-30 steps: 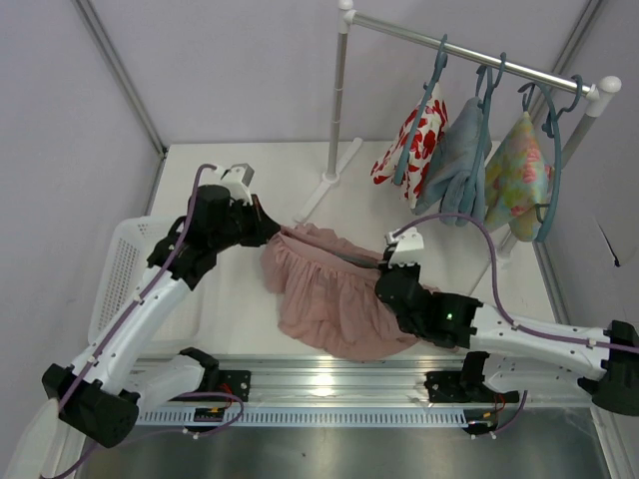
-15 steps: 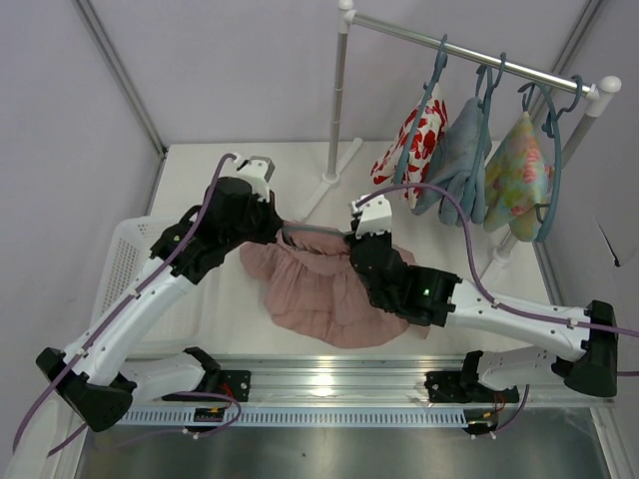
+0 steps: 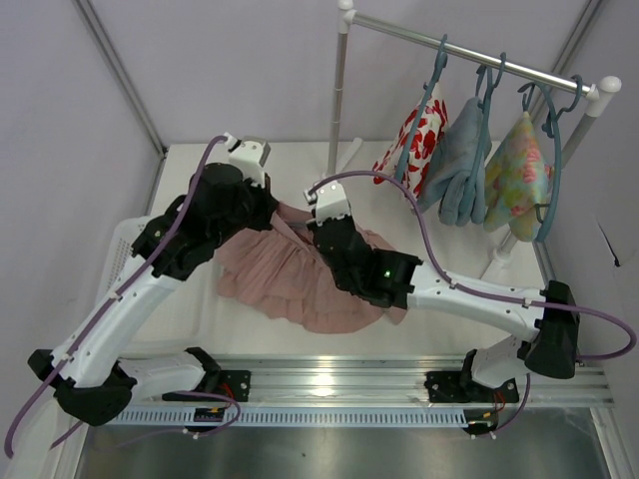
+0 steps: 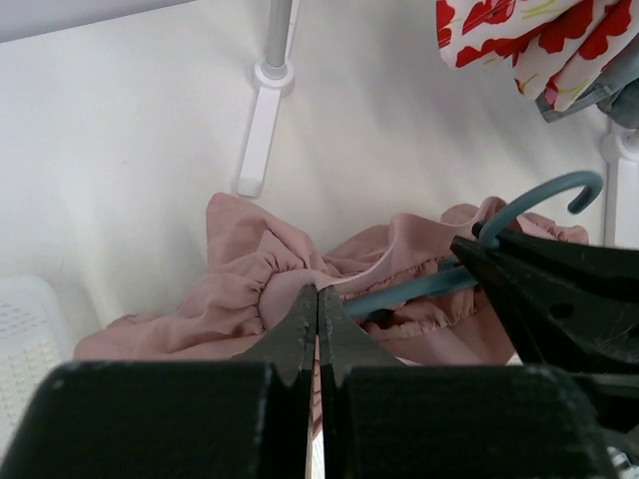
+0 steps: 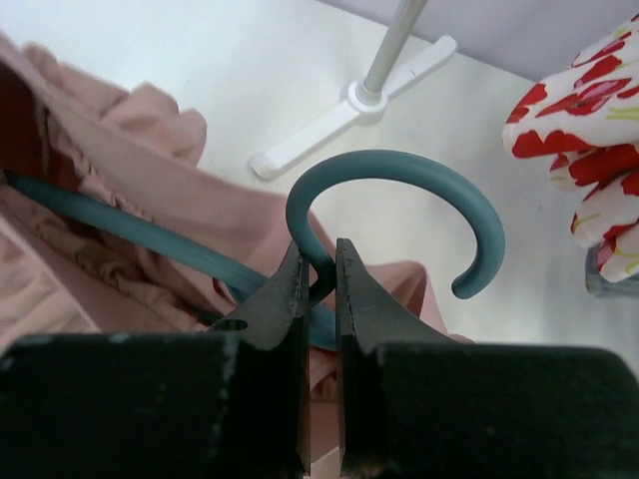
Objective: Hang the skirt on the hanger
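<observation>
The dusty-pink skirt (image 3: 290, 284) hangs bunched between my two arms, its lower part spread on the table. In the left wrist view my left gripper (image 4: 319, 291) is shut on a gathered fold of the skirt (image 4: 250, 289) near its waistband. The teal hanger (image 5: 399, 175) has its bar running into the skirt (image 5: 150, 215). My right gripper (image 5: 319, 261) is shut on the hanger's neck just below the curved hook. The hook (image 4: 544, 198) also shows in the left wrist view, beyond my right gripper's black body. In the top view the grippers are close together, left (image 3: 275, 215) and right (image 3: 318, 228).
A white clothes rack (image 3: 479, 55) stands at the back right, carrying teal hangers with a red-and-white floral garment (image 3: 414, 135), a pale blue one (image 3: 457, 165) and a multicoloured one (image 3: 519, 170). Its foot (image 3: 324, 185) lies just behind the skirt. A white basket (image 3: 115, 269) sits at the left.
Both arms have moved up, the right one also left and farther back, carrying the skirt and hanger with them. The skirt has shifted left and is lifted higher at its top edge.
</observation>
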Action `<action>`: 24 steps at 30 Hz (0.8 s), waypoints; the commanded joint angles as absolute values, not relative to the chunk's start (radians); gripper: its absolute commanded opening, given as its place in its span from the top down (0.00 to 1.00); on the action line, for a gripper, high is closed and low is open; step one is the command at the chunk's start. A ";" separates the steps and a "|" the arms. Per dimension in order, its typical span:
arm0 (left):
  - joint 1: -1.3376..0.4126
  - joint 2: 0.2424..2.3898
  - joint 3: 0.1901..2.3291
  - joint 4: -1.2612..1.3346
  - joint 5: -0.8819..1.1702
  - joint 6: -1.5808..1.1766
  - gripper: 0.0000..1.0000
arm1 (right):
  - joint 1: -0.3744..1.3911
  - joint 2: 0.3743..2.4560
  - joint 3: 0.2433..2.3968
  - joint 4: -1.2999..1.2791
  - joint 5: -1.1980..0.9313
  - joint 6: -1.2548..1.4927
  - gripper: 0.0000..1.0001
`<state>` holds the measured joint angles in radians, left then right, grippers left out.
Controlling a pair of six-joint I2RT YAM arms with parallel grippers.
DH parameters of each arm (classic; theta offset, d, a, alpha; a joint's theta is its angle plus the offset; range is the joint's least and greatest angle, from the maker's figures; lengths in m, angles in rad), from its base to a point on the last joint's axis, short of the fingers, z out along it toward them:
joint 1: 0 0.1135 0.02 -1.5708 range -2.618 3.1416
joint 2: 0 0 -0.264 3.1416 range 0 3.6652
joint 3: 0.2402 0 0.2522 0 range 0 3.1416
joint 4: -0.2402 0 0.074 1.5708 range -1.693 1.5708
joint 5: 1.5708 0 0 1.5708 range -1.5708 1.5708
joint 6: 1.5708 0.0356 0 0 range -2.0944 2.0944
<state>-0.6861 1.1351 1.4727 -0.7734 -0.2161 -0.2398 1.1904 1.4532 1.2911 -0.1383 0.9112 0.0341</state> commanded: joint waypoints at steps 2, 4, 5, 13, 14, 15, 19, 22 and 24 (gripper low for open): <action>-0.716 1.135 1.474 -0.781 -0.241 -0.224 1.00 | 1.126 1.437 1.393 -0.152 0.875 0.109 1.00; -0.730 1.128 1.454 -0.770 -0.232 -0.235 0.99 | 1.112 1.433 1.397 -0.147 0.836 0.115 1.00; -0.730 1.127 1.430 -0.767 -0.232 -0.239 0.99 | 1.108 1.425 1.397 -0.129 0.824 0.097 1.00; -0.735 1.115 1.391 -0.762 -0.178 -0.192 0.73 | 1.103 1.448 1.453 -0.158 0.714 0.048 1.00; -0.735 1.109 1.396 -0.765 -0.182 -0.177 0.69 | 1.103 1.448 1.453 -0.155 0.697 0.040 1.00; -0.735 1.103 1.402 -0.765 -0.184 -0.141 0.64 | 1.104 1.445 1.450 -0.147 0.678 0.032 1.00; -0.735 1.085 1.488 -0.793 -0.215 -0.077 0.25 | 1.103 1.443 1.448 -0.109 0.644 0.005 1.00; -0.733 1.060 1.543 -0.828 -0.242 0.007 0.08 | 1.101 1.436 1.454 -0.101 0.612 -0.061 1.00; -0.730 1.002 1.516 -0.807 -0.233 0.134 0.04 | 1.095 1.424 1.440 -0.092 0.547 -0.086 1.00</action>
<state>-0.7284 1.0996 1.4803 -0.8165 -0.2161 -0.0586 1.1000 1.4548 1.3899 -0.1879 0.6365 -0.0128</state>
